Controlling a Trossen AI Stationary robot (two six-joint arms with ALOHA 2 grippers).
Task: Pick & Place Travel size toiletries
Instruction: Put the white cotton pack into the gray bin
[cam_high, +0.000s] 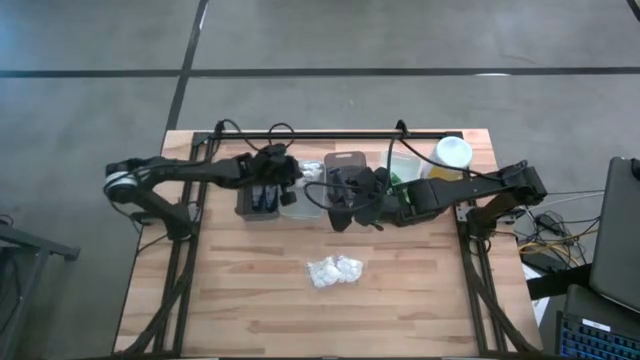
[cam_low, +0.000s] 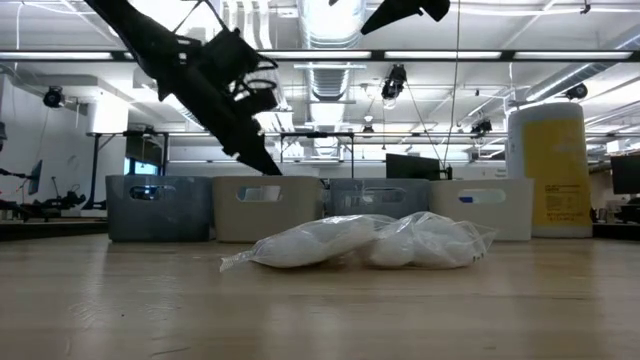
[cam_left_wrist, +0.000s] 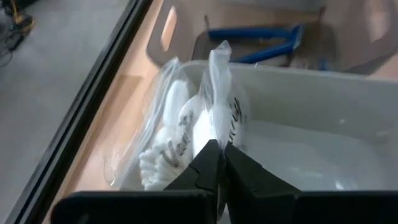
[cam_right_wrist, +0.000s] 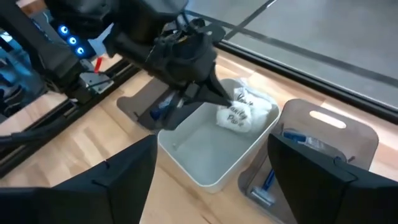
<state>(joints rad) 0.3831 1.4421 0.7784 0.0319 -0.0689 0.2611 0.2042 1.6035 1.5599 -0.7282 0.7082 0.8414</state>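
Observation:
My left gripper (cam_left_wrist: 217, 163) (cam_high: 288, 180) is shut on a white crinkly sachet (cam_left_wrist: 186, 124) (cam_right_wrist: 244, 112) at the corner of the white bin (cam_right_wrist: 211, 149) (cam_high: 305, 200). Part of the sachet bulges over the bin's rim. In the low view this gripper (cam_low: 268, 163) slants down behind the bins. Two more white sachets (cam_high: 333, 270) (cam_low: 370, 240) lie flat on the table's middle. Blue razors (cam_left_wrist: 261, 43) lie in the dark bin (cam_high: 258, 198) beyond. My right gripper (cam_right_wrist: 211, 186) (cam_high: 342, 208) is open and hovers above the white bin and the grey bin (cam_right_wrist: 323, 137). My left gripper pinches the sachet's clear plastic wrapper (cam_left_wrist: 214, 134) between its two fingers, slanting down from the table's left side. The wrapper's free edge (cam_left_wrist: 219, 55) stands up past the fingertips. The sachet's body sits at the white bin's corner, partly over the rim.
Four bins stand in a row along the far edge, with a tall yellow bottle with white cap (cam_high: 452, 155) (cam_low: 548, 170) at the row's right end. The grey bin holds a blue razor (cam_right_wrist: 268, 180). Bare wood (cam_high: 250, 300) lies around the two sachets.

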